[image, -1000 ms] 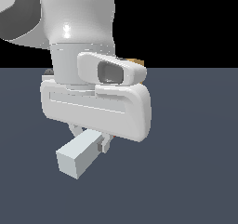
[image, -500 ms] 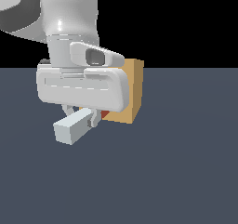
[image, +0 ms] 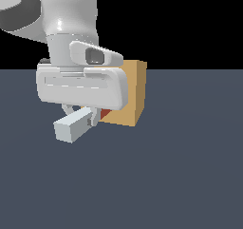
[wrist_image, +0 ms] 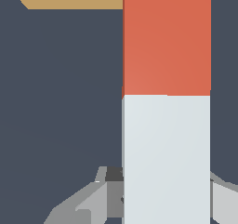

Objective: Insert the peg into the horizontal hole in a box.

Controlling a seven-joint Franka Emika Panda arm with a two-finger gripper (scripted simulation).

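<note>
We see the gripper (image: 81,117) clamped on the peg (wrist_image: 166,102), held level, orange end at the box (image: 129,92) for insertion.

Peg at box face.
We note the peg (image: 72,126) level, its orange-red part against the tan box (image: 134,92); the hole is hidden from us.

Flat dark slate-blue floor (image: 190,176) spread across the lower part of the exterior view, plain and unmarked, ending at a straight horizon line. Above that line, solid black background (image: 190,23). Same dark blue-grey surface (wrist_image: 60,88) showing in the wrist view, uniform in tone.
</note>
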